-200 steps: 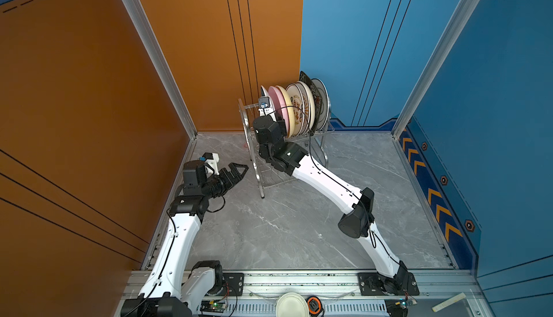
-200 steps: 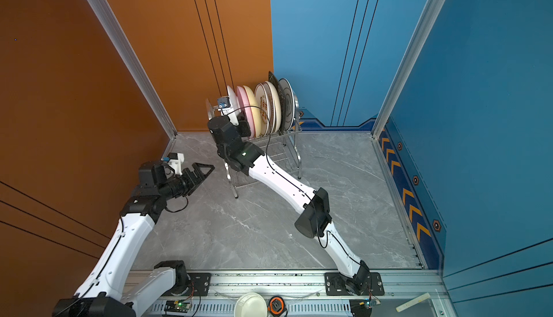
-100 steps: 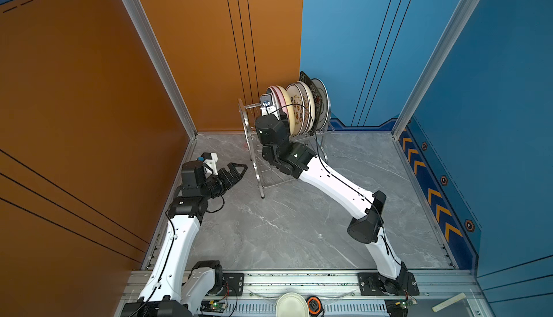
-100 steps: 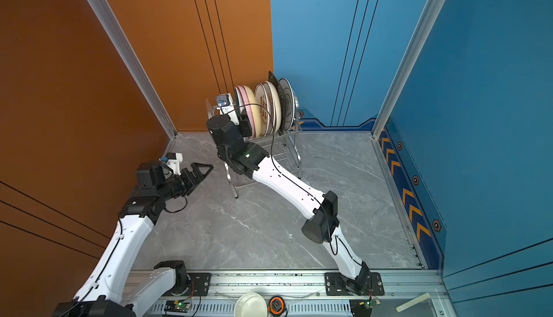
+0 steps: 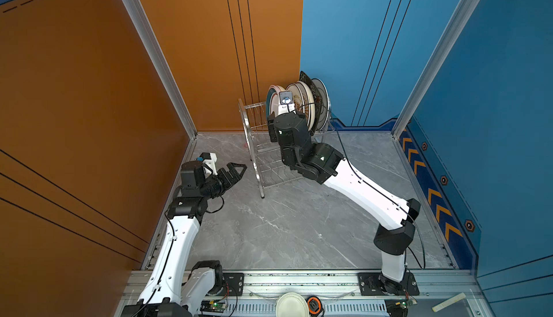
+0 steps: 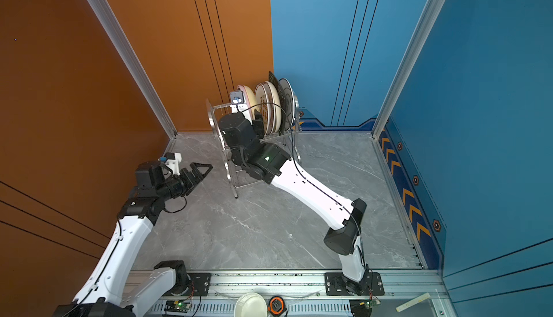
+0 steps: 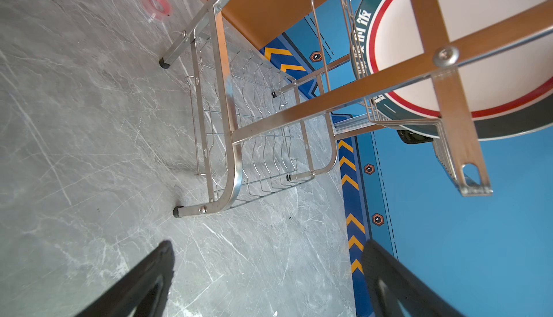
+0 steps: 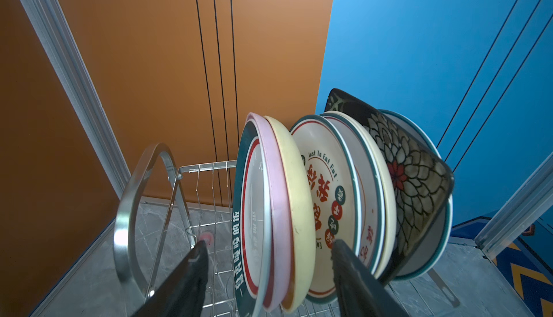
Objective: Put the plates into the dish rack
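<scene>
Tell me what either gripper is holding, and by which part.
Nothing is held. The right gripper is open at the racked plates; the left gripper is open and empty.

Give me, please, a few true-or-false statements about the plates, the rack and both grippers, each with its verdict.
1. The plates stand on edge in the upper tier of the rack. True.
2. Plates also fill the lower tier. False: only bare wires show there.
3. The left gripper grips a plate. False: its fingers are open, hold nothing and are apart from the rack.
4. The square black plate stands between round plates. True.
5. The right gripper is shut on a plate. False: its fingers stand apart, gripping none.
</scene>
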Tool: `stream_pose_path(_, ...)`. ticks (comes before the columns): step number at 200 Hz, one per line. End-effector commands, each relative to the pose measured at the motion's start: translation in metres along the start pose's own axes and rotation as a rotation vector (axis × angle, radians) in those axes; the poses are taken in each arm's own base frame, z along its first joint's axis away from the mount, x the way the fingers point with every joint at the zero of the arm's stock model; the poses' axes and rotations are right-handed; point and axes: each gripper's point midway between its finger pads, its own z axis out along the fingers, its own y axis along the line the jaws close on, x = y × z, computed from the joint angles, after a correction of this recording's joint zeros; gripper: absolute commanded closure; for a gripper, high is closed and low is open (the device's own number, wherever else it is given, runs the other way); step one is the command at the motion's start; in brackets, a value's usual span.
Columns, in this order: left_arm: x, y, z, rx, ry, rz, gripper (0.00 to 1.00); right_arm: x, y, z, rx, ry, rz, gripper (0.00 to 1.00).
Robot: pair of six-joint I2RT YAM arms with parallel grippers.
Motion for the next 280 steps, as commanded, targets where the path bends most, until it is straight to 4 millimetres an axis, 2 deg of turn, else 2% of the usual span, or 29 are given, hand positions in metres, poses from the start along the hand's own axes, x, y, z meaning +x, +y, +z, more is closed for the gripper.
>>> stream_pose_path(1,-0.011,-0.002,-0.009,-0.029,-0.042,0.043,0.02,0.006,-0.008,-0.019,-0.057,0.055,0.046,0.33)
stream_pose_path(22,-0.015,-0.001,-0.011,-0.050,-0.052,0.065,0.02,0.015,-0.019,-0.032,-0.090,0.096,0.064,0.31)
stream_pose_path(49,-0.019,0.006,-0.014,-0.100,-0.067,0.116,0.02,0.036,-0.036,-0.045,-0.107,0.158,0.085,0.29)
stream_pose_path(70,-0.020,0.016,-0.016,-0.160,-0.076,0.169,0.02,0.054,-0.058,-0.051,-0.105,0.197,0.104,0.27)
stream_pose_path(77,-0.020,0.019,-0.016,-0.177,-0.080,0.190,0.02,0.071,-0.066,-0.050,-0.097,0.229,0.092,0.26)
stream_pose_path(106,-0.021,0.034,-0.016,-0.249,-0.080,0.271,0.02,0.100,-0.102,-0.053,-0.067,0.284,0.086,0.19)
stream_pose_path(139,-0.022,0.052,-0.016,-0.326,-0.083,0.363,0.02,0.138,-0.147,-0.048,-0.044,0.338,0.105,0.09)
stream_pose_path(151,-0.023,0.056,-0.016,-0.346,-0.089,0.396,0.02,0.152,-0.157,-0.047,-0.058,0.352,0.114,0.06)
stream_pose_path(155,-0.023,0.058,-0.016,-0.350,-0.093,0.405,0.02,0.157,-0.170,-0.044,-0.030,0.358,0.121,0.04)
stream_pose_path(169,-0.024,0.063,-0.014,-0.359,-0.107,0.432,0.02,0.174,-0.186,-0.041,-0.019,0.379,0.115,0.00)
stream_pose_path(213,-0.031,0.080,0.000,-0.365,-0.184,0.469,0.02,0.218,-0.241,-0.031,0.039,0.415,0.102,0.00)
stream_pose_path(219,-0.037,0.079,0.003,-0.359,-0.218,0.487,0.02,0.223,-0.250,-0.030,0.048,0.415,0.100,0.00)
stream_pose_path(243,-0.044,0.098,0.010,-0.400,-0.263,0.532,0.02,0.243,-0.281,-0.021,0.080,0.405,0.098,0.00)
stream_pose_path(280,-0.050,0.121,0.020,-0.426,-0.328,0.582,0.02,0.289,-0.320,-0.002,0.119,0.403,0.132,0.00)
